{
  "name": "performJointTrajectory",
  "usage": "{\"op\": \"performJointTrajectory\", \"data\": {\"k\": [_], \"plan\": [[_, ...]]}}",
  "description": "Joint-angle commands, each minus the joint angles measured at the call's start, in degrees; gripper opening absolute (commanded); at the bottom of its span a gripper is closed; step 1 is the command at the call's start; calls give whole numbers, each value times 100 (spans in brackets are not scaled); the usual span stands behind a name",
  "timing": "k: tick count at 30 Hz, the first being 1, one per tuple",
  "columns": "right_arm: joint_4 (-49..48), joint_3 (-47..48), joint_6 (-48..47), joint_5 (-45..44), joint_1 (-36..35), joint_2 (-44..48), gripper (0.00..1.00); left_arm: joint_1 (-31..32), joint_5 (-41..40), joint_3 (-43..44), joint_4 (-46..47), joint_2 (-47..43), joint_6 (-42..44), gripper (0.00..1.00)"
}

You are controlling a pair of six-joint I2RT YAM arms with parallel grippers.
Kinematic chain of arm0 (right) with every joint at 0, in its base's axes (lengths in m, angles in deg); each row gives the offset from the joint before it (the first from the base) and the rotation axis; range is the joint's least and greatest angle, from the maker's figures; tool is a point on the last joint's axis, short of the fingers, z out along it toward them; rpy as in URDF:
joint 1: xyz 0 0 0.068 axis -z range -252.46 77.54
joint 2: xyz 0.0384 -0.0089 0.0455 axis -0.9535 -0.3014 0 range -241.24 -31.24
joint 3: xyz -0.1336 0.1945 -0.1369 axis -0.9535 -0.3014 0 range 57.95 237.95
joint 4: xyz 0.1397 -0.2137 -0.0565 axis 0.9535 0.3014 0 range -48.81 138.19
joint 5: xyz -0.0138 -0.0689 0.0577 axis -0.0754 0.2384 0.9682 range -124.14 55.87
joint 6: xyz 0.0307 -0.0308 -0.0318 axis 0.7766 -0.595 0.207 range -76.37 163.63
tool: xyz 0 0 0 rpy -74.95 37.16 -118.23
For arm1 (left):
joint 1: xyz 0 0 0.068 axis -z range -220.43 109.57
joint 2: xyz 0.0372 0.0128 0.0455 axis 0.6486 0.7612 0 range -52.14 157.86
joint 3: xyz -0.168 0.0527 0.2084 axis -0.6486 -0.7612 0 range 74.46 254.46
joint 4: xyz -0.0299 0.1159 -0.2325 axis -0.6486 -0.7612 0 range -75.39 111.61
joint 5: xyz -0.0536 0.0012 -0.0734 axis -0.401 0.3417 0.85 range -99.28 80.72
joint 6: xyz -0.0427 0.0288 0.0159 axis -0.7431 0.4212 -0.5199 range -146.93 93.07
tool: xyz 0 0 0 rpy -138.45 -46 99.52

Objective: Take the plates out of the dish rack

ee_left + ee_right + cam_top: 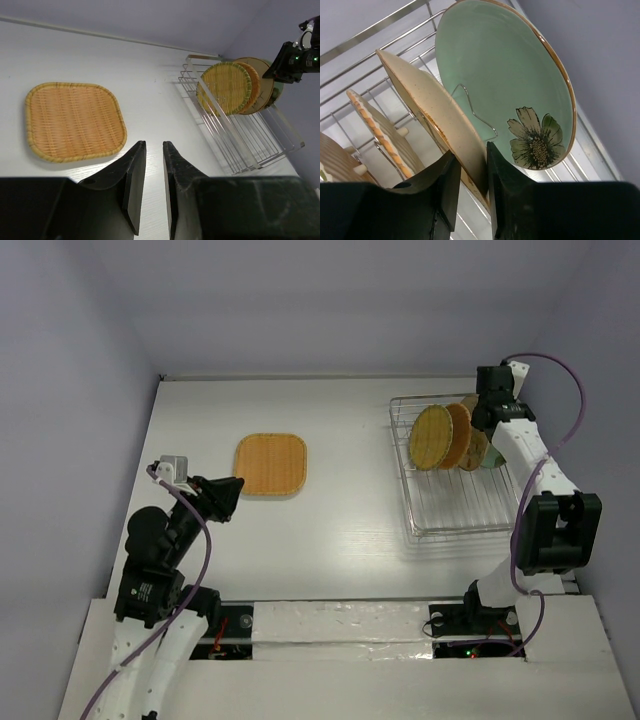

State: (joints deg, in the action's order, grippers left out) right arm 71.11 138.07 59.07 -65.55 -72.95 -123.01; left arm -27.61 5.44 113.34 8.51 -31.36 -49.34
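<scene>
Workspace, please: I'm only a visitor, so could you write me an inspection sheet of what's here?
Surface: white table.
Job's things: orange square plate flat on table; checked plate, orange round plate, cream plate, pale green plate upright in dish rack.
Clutter: nothing seen.
Grippers: left gripper fingers slightly apart, empty; right gripper fingers closed on cream plate's rim.
Cables: purple cables loop along both arms.
Surroundings: pale walls on three sides.

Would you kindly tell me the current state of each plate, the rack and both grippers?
dish rack: holds four plates
orange rounded-square plate: flat on table
yellow-green checked plate: leaning in rack
orange round plate: leaning in rack
cream plate: in rack, gripped
pale green flower plate: leaning in rack
left gripper: slightly open, empty
right gripper: shut on cream plate
</scene>
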Motion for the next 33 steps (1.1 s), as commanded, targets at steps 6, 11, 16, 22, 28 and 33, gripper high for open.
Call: {"op": "performJointTrajectory", "data": {"k": [6, 11, 16, 22, 28, 33], "plan": [[146, 706, -541, -145, -21, 501, 0, 63, -66, -11, 229, -153, -26, 18], [400, 1146, -885, -461, -179, 669, 0, 63, -83, -11, 229, -179, -35, 18], [533, 1366, -964, -567, -179, 1011, 0, 63, -83, -11, 229, -179, -35, 18], [770, 1551, -789, -541, -232, 1389, 0, 63, -83, -11, 220, -153, -35, 19], [902, 1516, -534, -445, -232, 1820, 0, 63, -83, -11, 229, -135, -35, 20], [938, 1481, -113, 310, -232, 2232, 0, 63, -83, -11, 229, -118, -35, 20]]}}
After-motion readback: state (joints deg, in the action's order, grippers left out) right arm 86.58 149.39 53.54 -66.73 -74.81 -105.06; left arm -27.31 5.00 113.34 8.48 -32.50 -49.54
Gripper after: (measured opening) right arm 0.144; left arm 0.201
